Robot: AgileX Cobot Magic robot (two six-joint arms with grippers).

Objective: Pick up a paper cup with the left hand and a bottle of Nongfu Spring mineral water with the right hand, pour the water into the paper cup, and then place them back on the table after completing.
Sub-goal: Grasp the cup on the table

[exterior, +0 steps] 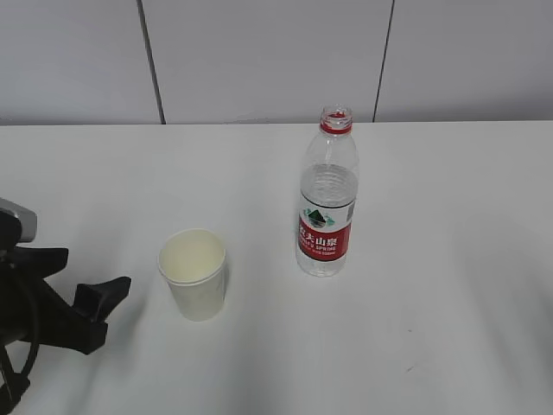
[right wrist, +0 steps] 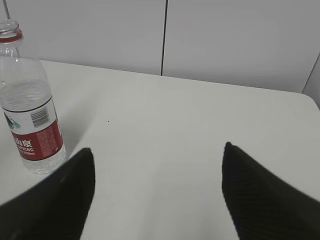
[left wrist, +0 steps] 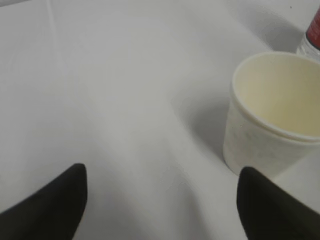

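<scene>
An empty white paper cup [exterior: 197,272] stands upright on the white table [exterior: 415,328], left of centre. A clear Nongfu Spring bottle [exterior: 327,197] with a red label and no cap stands upright to the cup's right, partly full of clear water. My left gripper [exterior: 95,268] is open and empty at the lower left, a short way left of the cup. In the left wrist view the cup [left wrist: 272,112] sits ahead of the right finger, outside the open gripper [left wrist: 162,170]. My right gripper [right wrist: 158,148] is open and empty, with the bottle [right wrist: 30,100] to its left.
A pale panelled wall [exterior: 259,52] runs behind the table's far edge. The table's right edge and far right corner [right wrist: 305,100] show in the right wrist view. The right arm is outside the exterior view.
</scene>
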